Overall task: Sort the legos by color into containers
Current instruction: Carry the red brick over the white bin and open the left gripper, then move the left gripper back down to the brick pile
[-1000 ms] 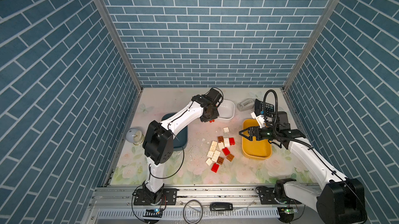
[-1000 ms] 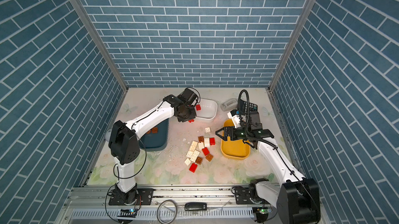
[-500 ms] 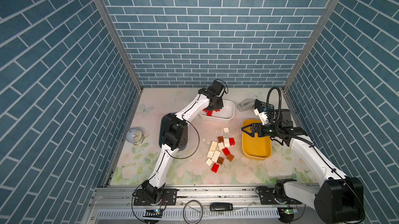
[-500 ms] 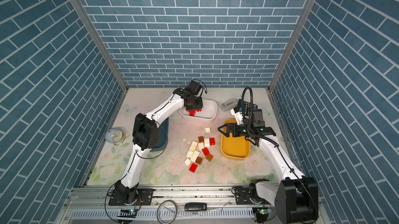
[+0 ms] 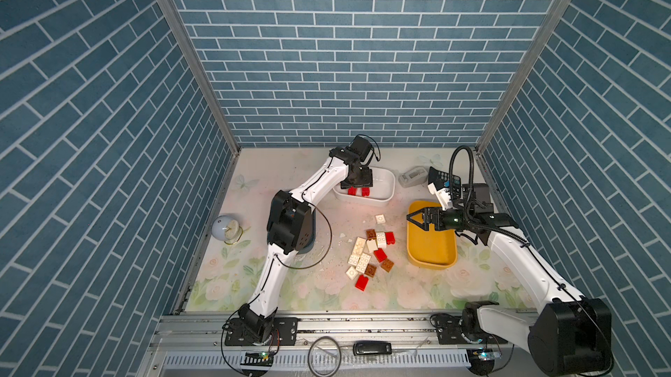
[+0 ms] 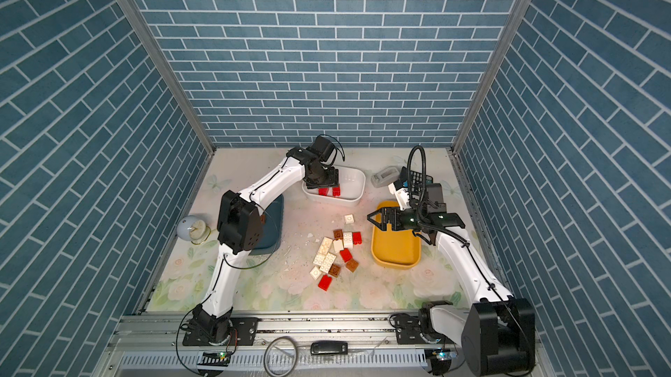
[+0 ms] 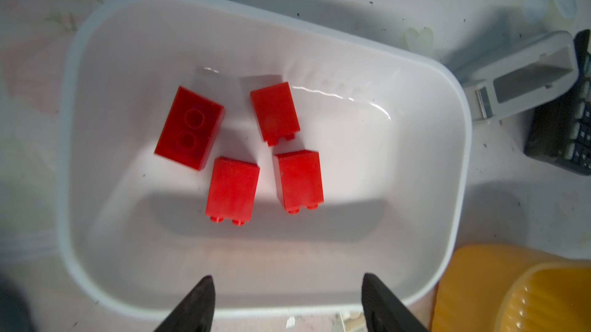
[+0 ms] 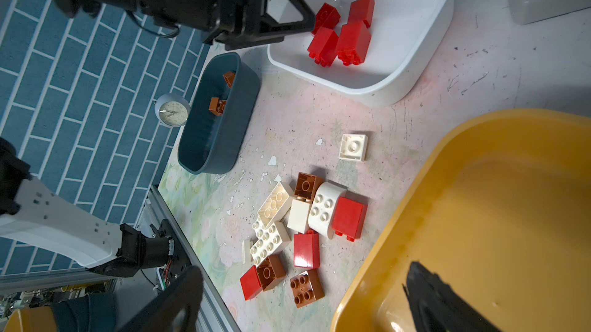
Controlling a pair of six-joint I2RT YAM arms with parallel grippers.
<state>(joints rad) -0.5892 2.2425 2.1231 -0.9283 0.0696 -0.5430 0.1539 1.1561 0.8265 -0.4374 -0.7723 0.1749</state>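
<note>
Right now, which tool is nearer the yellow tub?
Right. The right tool hovers over the yellow tub's far end; the left tool hangs above the white tub holding red bricks, apart from the yellow one.

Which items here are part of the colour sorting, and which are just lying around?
Job: loose bricks; red bricks in the white tub; brown bricks in the teal tub; yellow tub.
Lying about: tape dispenser; calculator; clock; white crumbs.
</note>
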